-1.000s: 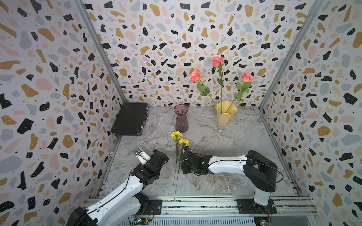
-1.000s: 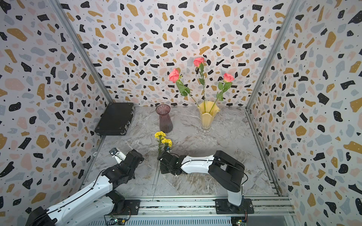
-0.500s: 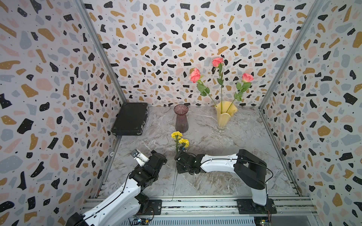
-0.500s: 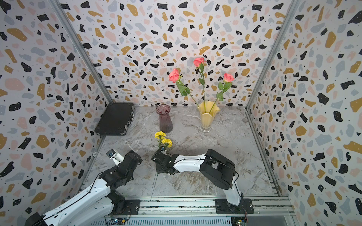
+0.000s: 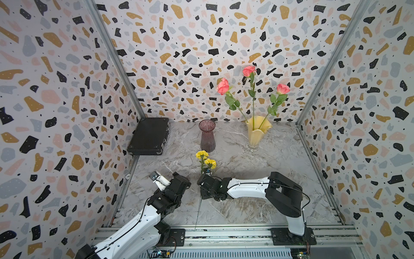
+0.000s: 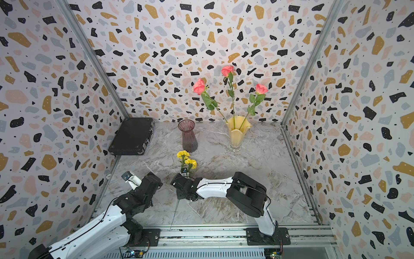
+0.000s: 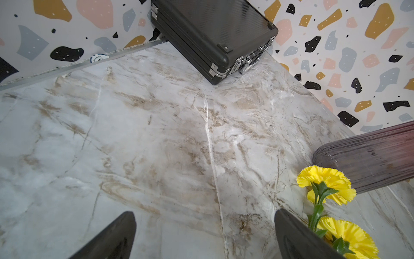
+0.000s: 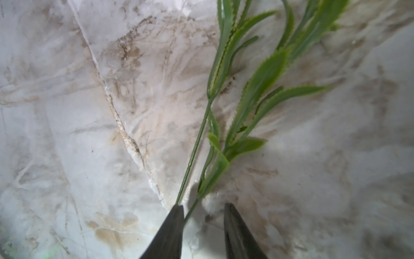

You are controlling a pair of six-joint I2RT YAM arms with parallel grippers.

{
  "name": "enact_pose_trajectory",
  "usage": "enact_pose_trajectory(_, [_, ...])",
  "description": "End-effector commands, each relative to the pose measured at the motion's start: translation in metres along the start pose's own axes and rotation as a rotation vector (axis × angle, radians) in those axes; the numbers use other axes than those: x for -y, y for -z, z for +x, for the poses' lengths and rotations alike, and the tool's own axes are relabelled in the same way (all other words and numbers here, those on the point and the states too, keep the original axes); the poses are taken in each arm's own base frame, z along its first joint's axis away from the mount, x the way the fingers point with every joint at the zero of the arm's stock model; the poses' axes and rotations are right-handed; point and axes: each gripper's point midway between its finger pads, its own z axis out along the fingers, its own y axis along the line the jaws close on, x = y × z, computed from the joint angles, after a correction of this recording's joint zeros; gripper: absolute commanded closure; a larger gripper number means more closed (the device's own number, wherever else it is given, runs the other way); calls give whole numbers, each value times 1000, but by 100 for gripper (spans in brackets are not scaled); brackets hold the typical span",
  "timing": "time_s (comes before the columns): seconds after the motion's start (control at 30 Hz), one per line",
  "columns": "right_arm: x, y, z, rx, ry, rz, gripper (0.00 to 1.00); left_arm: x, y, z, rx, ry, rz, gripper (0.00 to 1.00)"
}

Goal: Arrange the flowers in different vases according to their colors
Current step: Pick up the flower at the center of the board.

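Veined marble tabletop (image 5: 257, 170); ribbed purple vase (image 5: 207, 137); frilly yellow blooms (image 5: 202, 154).

Right gripper (image 8: 202, 207) shifted sideways, forearm (image 5: 246, 187) swung inward. Yellow flower stems (image 8: 195, 148), earlier beside fingers (image 8: 170, 231), now at fingertips: one between fingers, one meeting finger's tip.

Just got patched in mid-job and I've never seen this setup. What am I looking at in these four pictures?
Two robot arms work on a marble table. Two pictures look down from overhead; two come from wrist cameras. At the back: a black case, an empty purple vase, a yellow vase holding three pink roses. Two yellow flowers lie before the purple vase. The left tool is open, empty. The right tool sits at their stems, jaws apart, not clamped.
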Motion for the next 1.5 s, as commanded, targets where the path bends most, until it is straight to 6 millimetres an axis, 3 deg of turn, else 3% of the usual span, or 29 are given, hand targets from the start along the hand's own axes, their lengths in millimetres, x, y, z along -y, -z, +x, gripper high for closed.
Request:
enact_pose_trajectory(0.0, [1,10,-3,17,-6,15,63,-1,-1,0,12,-8,6,1])
enact_pose_trajectory(0.47, [8,-4,2,-1,-5,64,64,0,-1,1,10,-9,10,1])
enact_pose_trajectory(0.6, [17,-7,4,-5,-2,108,75,0,-1,1,11,-7,10,1])
enact_pose_trajectory(0.87, [34,12,-3,43,16,168,88,1,-1,2,8,-11,16,1])
enact_pose_trajectory(1.0, [40,20,-5,61,35,191,89,1,-1,1,9,-10,17,1])
enact_pose_trajectory(1.17, [38,12,-1,36,36,188,80,1,-1,2,8,-12,17,1])
enact_pose_trajectory(1.3, [42,7,2,26,39,207,80,2,-1,2,7,-11,22,1])
enact_pose_trajectory(1.47, [53,10,-1,34,44,242,91,7,-2,4,-1,-30,53,1])
